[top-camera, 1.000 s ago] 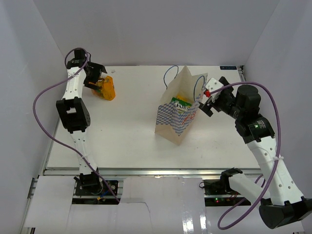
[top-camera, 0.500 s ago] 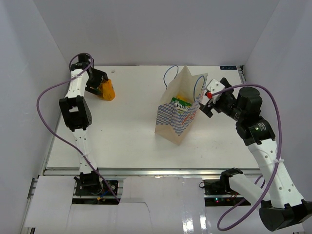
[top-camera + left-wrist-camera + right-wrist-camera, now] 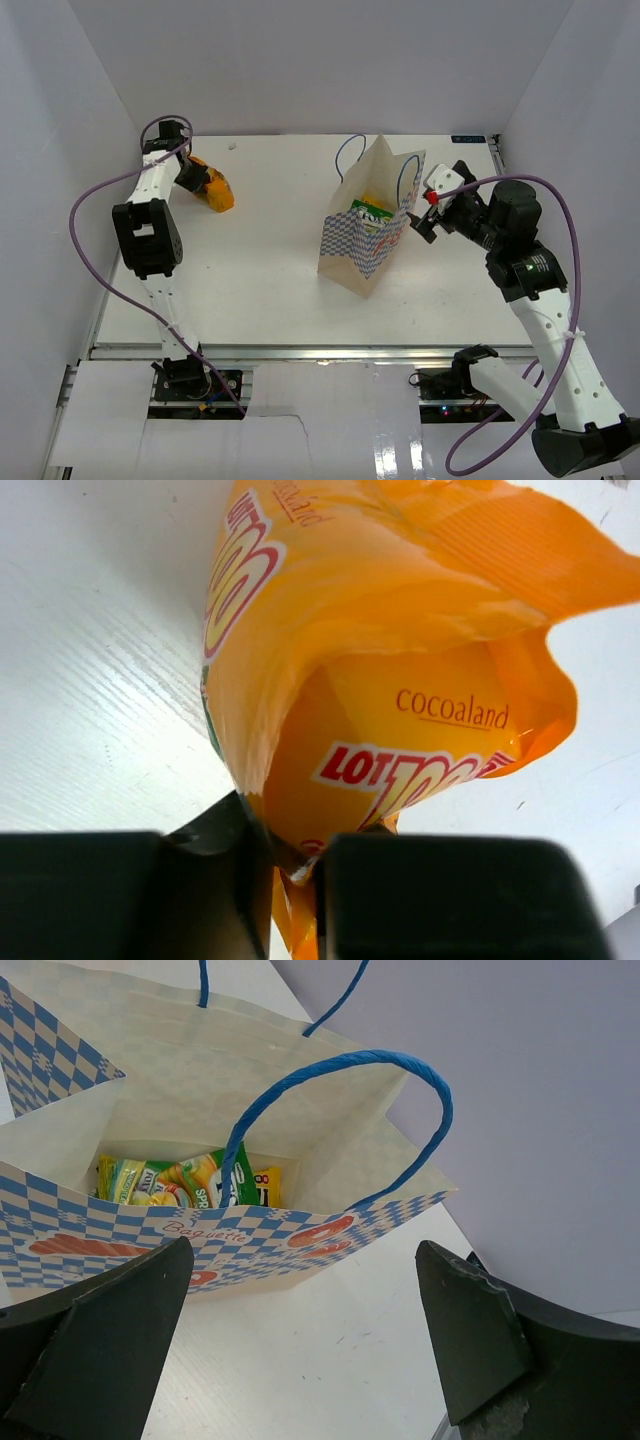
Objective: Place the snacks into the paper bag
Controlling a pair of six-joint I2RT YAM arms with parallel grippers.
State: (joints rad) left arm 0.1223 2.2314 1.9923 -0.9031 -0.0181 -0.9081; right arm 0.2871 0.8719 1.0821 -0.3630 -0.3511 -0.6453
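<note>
**A:** Right gripper [image 3: 300,1345] first. Its dark wedge fingers are spread wide at the bottom corners of its frame, with nothing between them. Just past them, mid-frame, stands the paper bag [image 3: 180,1070]: matte cream inside, blue-white checks outside. A twisted blue cord handle [image 3: 400,1070] arches over the mouth. Glossy green and yellow packets [image 3: 200,1180] lie at the bottom.

**B:** And the left gripper [image 3: 290,875]?

**A:** Upper left of the top view, clamped on the middle of the orange bag [image 3: 400,680]. That one's shiny, crinkly and puffed, down on the white grainy table [image 3: 80,680], well apart from the paper bag.
</note>
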